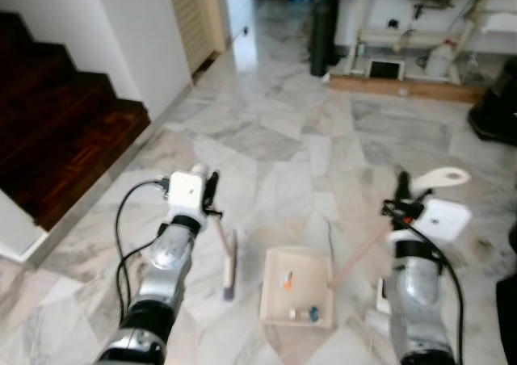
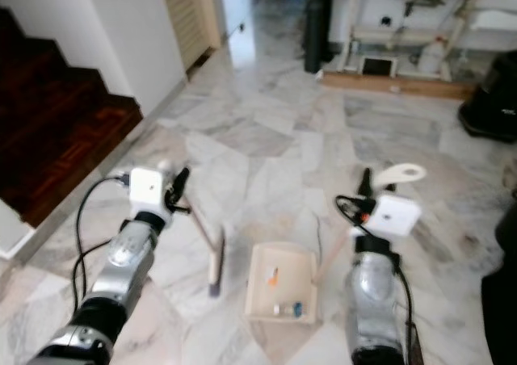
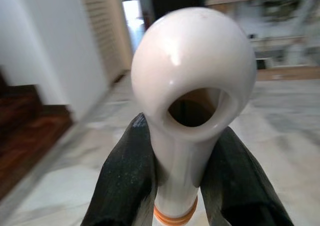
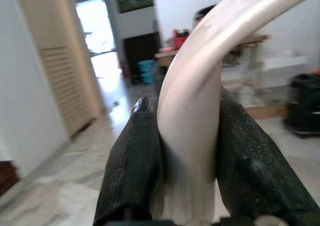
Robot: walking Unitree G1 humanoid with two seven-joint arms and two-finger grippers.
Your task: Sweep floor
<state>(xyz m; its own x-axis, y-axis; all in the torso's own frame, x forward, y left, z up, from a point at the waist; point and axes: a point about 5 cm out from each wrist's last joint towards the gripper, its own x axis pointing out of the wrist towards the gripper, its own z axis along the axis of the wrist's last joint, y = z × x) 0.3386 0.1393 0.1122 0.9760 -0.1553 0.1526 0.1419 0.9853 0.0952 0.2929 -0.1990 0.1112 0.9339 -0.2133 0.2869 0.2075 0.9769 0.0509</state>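
The broom (image 1: pixel 228 262) is in the left claw (image 1: pixel 212 189), whose two black fingers (image 3: pixel 125 181) are pinched on the pale handle just below its looped end. From that grip the shaft runs down and slightly toward the robot's right, ending at the brush head, which rests on the marble floor (image 1: pixel 283 139). The head is a narrow strip whose long axis runs roughly away from the robot, standing just beside the left edge of the dustpan (image 1: pixel 297 288).

The dustpan lies flat on the floor between the two arms, holding a few small bits of debris (image 1: pixel 300 299), one of them orange. Its long pale handle (image 1: pixel 363 248) rises up and to the right into the right claw (image 1: pixel 401 189), whose fingers (image 4: pixel 131 171) are pressed on the curved upper part of that handle; the flat hook end (image 1: pixel 444 175) juts out to the right above the claw.

The relation that matters is brush to pan: the head lies just to the left of the tray, and its long axis looks about parallel to that side. Which side of the tray is open I cannot tell. The left arm is the nearer one for any brushing stroke, while the right only has to steady the pan. Dark wooden stairs (image 1: pixel 56 131) stand well off to the left.
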